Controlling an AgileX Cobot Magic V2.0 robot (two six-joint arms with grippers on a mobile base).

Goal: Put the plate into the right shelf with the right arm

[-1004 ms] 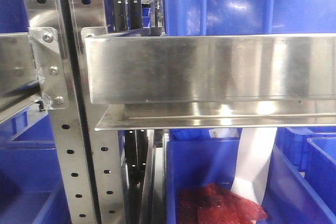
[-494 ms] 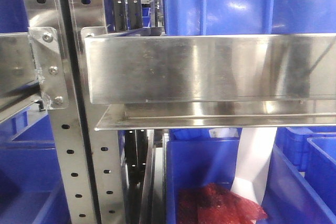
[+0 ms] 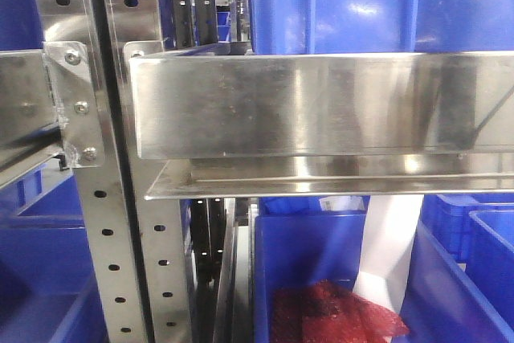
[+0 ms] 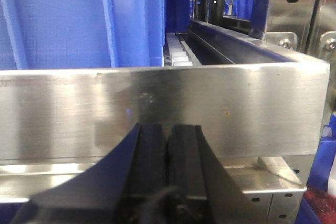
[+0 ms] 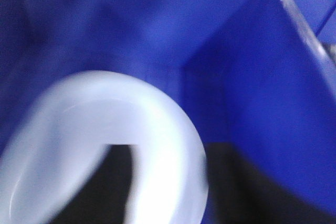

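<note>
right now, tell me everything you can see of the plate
The front-facing view shows part of the plate, and the right wrist view shows it closer but motion-blurred. It looks white, smooth and glossy, with a rounded rim curving up and over the lower left of the picture and a shallow inner face. A dark shape, likely the right gripper, overlaps its lower middle, so it seems held, though the contact is too blurred to confirm. Behind it are the inner walls of a blue plastic bin. Whether the plate touches the bin cannot be told.
</note>
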